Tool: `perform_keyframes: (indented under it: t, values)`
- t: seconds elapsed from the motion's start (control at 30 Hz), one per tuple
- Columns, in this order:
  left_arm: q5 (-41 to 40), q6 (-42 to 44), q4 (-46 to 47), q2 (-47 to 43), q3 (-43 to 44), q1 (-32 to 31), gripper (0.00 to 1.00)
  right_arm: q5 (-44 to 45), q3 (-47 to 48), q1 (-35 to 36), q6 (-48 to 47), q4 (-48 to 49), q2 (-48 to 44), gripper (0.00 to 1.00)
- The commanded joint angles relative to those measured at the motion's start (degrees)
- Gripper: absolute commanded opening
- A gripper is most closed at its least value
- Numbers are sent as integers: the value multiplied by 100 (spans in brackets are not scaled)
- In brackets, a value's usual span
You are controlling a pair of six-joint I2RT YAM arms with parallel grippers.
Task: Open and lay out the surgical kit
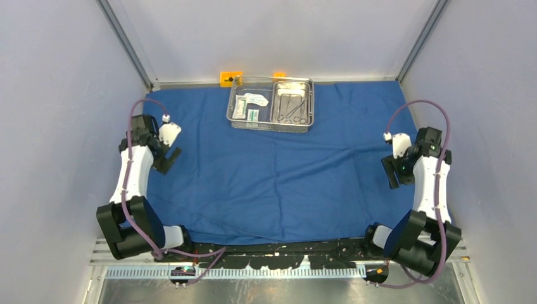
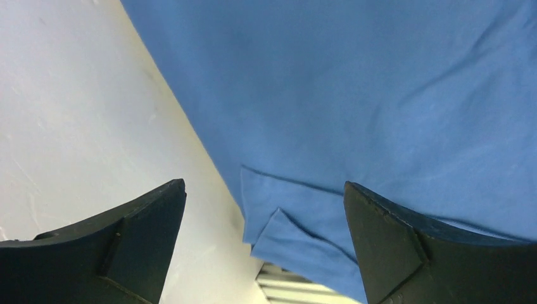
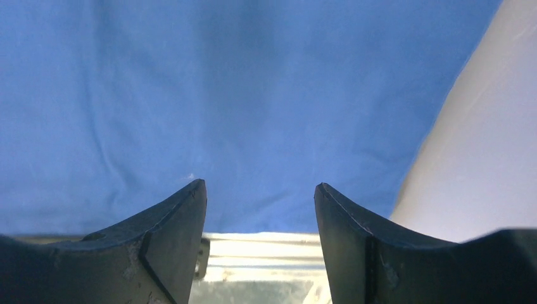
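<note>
A large blue cloth wrap (image 1: 272, 171) lies spread flat across the table between two robot arms, lightly creased, with one small corner folded over at its near left edge. At the far edge of the cloth, just in front of two small orange blocks (image 1: 230, 78), sits the steel mesh basket (image 1: 269, 128). Its right half holds the smaller solid steel tray (image 1: 291, 87), where thin scissors and forceps (image 1: 292, 109) lie side by side. Its left half holds the white-green packets (image 1: 247, 106), close together. The left gripper (image 1: 170, 158) hangs over the cloth's left border, next to the pale side wall (image 2: 76, 114), its jaws spread wide and holding nothing. The right gripper (image 1: 396, 172) hangs over the cloth's right border near the front, its jaws likewise well apart and empty, with the bare metal table edge (image 3: 259, 244) showing below its fingertips. Both grippers are well apart from the basket.
</note>
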Motion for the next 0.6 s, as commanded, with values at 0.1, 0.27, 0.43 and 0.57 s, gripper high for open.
perform_keyframes:
  t: [0.1, 0.27, 0.43, 0.57]
  values:
    - [1076, -707, 24, 210, 107, 31, 99, -344, 313, -55, 1082, 1991, 1335, 68]
    - [1205, -649, 390, 256, -444, 31, 99, -637, 459, -266, 1167, 2399, 2276, 68]
    - [1041, -461, 670, 296, -844, 37, 99, -609, 183, -489, 770, 2381, 2558, 68]
    - [692, -173, 900, 324, -1115, 36, 99, -392, -248, -677, 275, 2323, 2487, 67]
